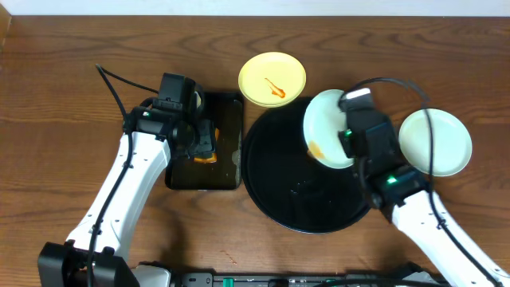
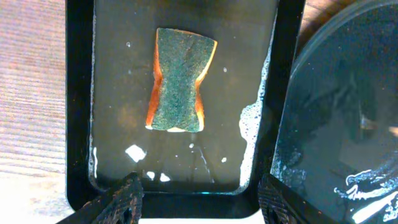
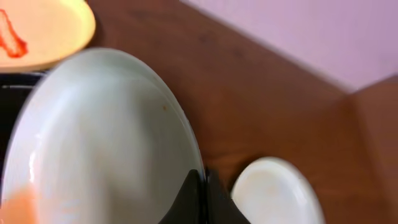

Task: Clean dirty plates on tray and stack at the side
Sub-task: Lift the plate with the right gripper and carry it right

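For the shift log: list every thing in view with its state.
Pale yellow round plate: on brown wooden table, orange streak.
Held mint-green round plate: tilted over tray, orange smear.
Second mint-green round plate: on table at right, no streak visible.
Large round glossy black tray: wet.
Small rectangular black tray: sudsy water.
Green-and-orange sponge: lying in rectangular tray.
Left gripper: open.
Right gripper: shut on plate rim.

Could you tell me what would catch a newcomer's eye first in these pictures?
The large round black tray at centre dominates, with the right gripper pinching a mint-green plate by its rim above it. To the left, a green-and-orange sponge lies in soapy water in the rectangular tray, the left gripper open over it.
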Motion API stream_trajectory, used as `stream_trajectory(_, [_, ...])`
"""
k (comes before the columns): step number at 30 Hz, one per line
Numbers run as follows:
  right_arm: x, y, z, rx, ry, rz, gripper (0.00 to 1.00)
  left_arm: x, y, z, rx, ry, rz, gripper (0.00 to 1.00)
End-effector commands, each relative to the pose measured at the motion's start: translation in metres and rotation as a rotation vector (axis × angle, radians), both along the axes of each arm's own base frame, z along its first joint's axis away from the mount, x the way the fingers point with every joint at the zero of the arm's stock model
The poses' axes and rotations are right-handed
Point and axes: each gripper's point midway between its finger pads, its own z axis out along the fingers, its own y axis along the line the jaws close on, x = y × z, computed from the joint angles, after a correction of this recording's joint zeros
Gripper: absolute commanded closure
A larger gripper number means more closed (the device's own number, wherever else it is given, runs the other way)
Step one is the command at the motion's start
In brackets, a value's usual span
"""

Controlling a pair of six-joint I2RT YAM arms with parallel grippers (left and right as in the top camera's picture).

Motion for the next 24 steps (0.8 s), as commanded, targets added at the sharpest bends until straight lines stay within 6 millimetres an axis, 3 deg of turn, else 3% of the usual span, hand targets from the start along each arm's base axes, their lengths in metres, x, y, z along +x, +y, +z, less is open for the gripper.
stream_trajectory(1, [-0.004,-0.004,0.036,-0.232,-0.112,-0.045,0.99,0.002,0.0,0.005,-0.002,-0.015,0.003,0.39])
stream_trajectory(6, [-0.006,0.017,0.062,-0.29,-0.209,-0.022,0.99,0.002,0.0,0.005,-0.002,-0.015,0.003,0.39])
stream_trajectory(8, [-0.006,0.016,0.067,-0.29,-0.228,-0.036,0.99,0.002,0.0,0.005,-0.002,-0.015,0.003,0.39])
stream_trajectory(17, [-0.007,0.015,0.062,-0.215,-0.233,-0.069,0.99,0.003,0.0,0.006,-0.002,-0.019,0.003,0.39])
stream_trajectory(21, [-0.018,0.014,0.015,0.056,-0.104,-0.124,0.97,0.002,0.0,0.006,-0.002,-0.018,0.003,0.39])
stream_trajectory(22, [-0.023,0.013,-0.007,0.166,-0.02,-0.144,0.92,0.003,0.0,0.006,-0.002,-0.019,0.003,0.39])
stream_trajectory(24, [-0.028,0.004,-0.03,0.292,0.077,-0.211,0.8,0.003,0.0,0.006,-0.002,-0.019,0.003,0.39])
